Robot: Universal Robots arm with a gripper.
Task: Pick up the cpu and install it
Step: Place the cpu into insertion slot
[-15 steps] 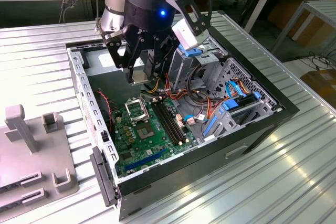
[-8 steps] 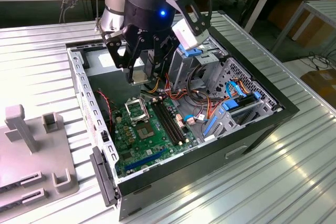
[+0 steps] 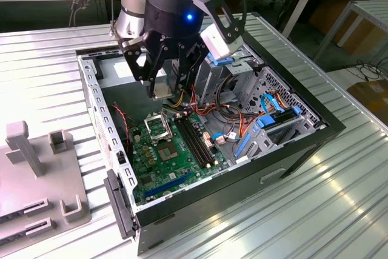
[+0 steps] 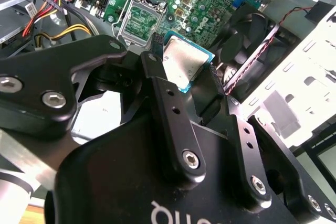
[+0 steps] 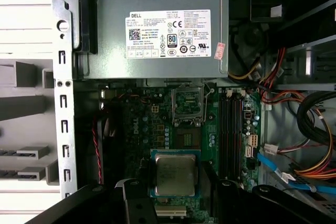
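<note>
Exterior view, for placing: hangs over the open computer case point(image 3: 91, 107), above the black socket point(image 3: 159, 127) on the green motherboard point(image 3: 148, 168). Pinches the cpu point(image 4: 182, 66) by two opposite edges in the gripper point(image 4: 182, 71), narrowed to chip width, nothing else held. Holds it clear of the board, apparently a little short of directly over the socket, though hard to judge from these angles.

For a clean seating: keep the chip flat, square its edges to the socket's metal frame, match its orientation, avoid sliding across contacts.

Thin, square, pale brushed-metal face with a teal rim; matte black finger links; ribbed metal surface point(image 3: 339, 198) beneath the case.
</note>
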